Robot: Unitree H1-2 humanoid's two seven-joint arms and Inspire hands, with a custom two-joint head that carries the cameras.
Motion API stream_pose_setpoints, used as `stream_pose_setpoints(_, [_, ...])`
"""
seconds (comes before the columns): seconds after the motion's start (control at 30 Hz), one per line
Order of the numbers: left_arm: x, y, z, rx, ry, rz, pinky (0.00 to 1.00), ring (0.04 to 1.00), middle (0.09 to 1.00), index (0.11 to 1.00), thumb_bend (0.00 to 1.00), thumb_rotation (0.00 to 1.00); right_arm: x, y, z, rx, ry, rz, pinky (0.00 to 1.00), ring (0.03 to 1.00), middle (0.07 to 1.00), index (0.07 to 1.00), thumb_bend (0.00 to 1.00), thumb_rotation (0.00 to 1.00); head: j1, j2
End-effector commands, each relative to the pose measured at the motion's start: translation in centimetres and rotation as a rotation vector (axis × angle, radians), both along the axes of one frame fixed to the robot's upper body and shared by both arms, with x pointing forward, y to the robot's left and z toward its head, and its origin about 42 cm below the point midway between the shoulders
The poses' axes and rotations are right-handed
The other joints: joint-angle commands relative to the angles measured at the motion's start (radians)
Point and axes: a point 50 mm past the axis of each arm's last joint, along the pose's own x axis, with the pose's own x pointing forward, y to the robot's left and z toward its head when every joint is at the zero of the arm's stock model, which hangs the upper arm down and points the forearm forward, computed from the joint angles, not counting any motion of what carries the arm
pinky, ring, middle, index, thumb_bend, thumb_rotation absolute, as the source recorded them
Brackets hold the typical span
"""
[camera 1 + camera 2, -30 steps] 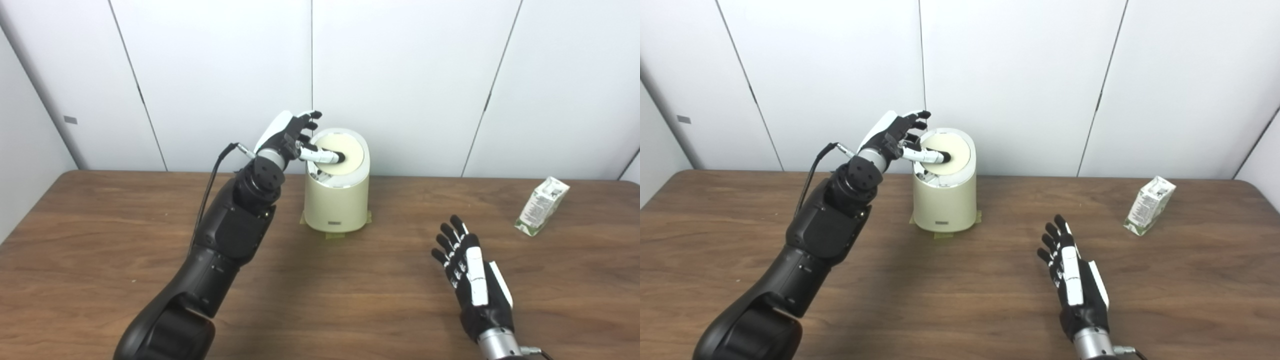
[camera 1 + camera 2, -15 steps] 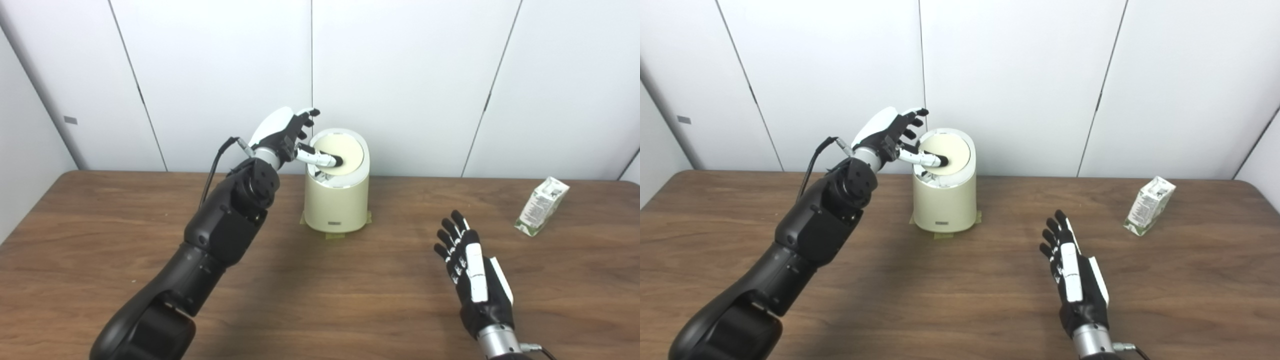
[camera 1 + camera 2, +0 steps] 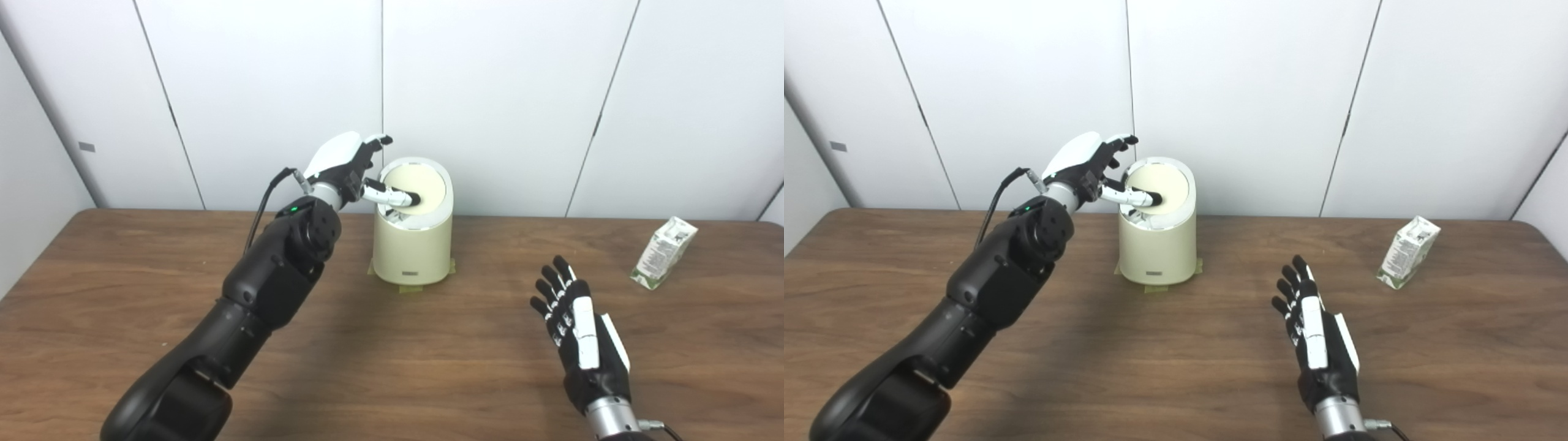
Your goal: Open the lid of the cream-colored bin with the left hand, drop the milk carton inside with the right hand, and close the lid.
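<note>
Here the milk carton (image 3: 664, 252) stands well right of the empty, spread-fingered right hand (image 3: 582, 334)

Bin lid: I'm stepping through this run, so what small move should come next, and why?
Probably press the left robot hand down on the lid, whose front edge shows only a slight gap; the milk carton stands untouched, and the right robot hand waits open.

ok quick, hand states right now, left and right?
Left hand: open, holding nothing, one digit laid on the lid of the bin.
Right hand: open, empty, fingers spread.
</note>
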Motion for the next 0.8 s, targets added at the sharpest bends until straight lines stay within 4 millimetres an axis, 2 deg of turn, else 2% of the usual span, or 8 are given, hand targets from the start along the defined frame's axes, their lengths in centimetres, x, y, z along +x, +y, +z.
stream_pose_setpoints(0.0, [0.4, 0.0, 0.3, 0.072, -0.018, 0.001, 0.68, 0.823, 0.917, 0.918, 0.81, 0.0, 0.8, 0.1, 2.0, 0.006, -0.098, 0.015, 0.92, 0.953, 0.965, 0.98, 0.68, 1.0, 0.001, 0.0])
stream_pose_setpoints(0.17, [0.7, -0.8, 0.4, 0.099, -0.017, -0.013, 0.69, 0.81, 0.909, 0.922, 0.81, 0.0, 0.9, 0.0, 1.9, 0.005, -0.108, 0.018, 0.91, 0.956, 0.97, 0.983, 0.68, 1.0, 0.0, 0.002])
stream_pose_setpoints(0.37, [0.1, -0.8, 2.7, -0.158, 0.004, -0.01, 0.69, 0.833, 0.899, 0.91, 0.72, 0.02, 0.9, -0.3, 1.9, 0.003, -0.099, 0.01, 0.95, 0.971, 0.979, 0.986, 0.7, 1.0, -0.005, 0.004])
stream_pose_setpoints(0.43, [-0.5, -0.4, 3.5, -0.279, -0.017, -0.008, 0.62, 0.788, 0.87, 0.896, 0.6, 0.19, 1.0, -0.5, 1.7, 0.005, -0.099, 0.004, 0.96, 0.974, 0.978, 0.984, 0.7, 1.0, -0.005, 0.003])
stream_pose_setpoints(0.47, [-1.0, -0.2, 3.7, -0.349, -0.027, -0.013, 0.62, 0.771, 0.853, 0.888, 0.54, 0.36, 1.1, -0.5, 1.6, 0.004, -0.101, 0.002, 0.96, 0.973, 0.975, 0.981, 0.7, 1.0, -0.007, 0.003])
stream_pose_setpoints(0.53, [-2.1, 0.1, 4.0, -0.444, -0.04, -0.021, 0.71, 0.812, 0.863, 0.892, 0.49, 0.65, 1.0, -0.4, 1.7, 0.003, -0.1, 0.001, 0.93, 0.961, 0.965, 0.974, 0.71, 1.0, -0.008, 0.004])
stream_pose_setpoints(0.6, [-3.6, 0.5, 3.9, -0.521, -0.068, -0.032, 0.77, 0.835, 0.859, 0.892, 0.48, 0.84, 0.9, -0.3, 2.0, -0.005, -0.102, 0.001, 0.92, 0.956, 0.963, 0.969, 0.71, 1.0, -0.012, 0.006])
stream_pose_setpoints(0.77, [-6.4, 1.6, 2.9, -0.694, -0.1, -0.034, 0.79, 0.815, 0.84, 0.87, 0.47, 0.92, 0.7, -0.6, 2.1, -0.006, -0.102, 0.0, 0.95, 0.963, 0.972, 0.973, 0.7, 1.0, -0.014, 0.008])
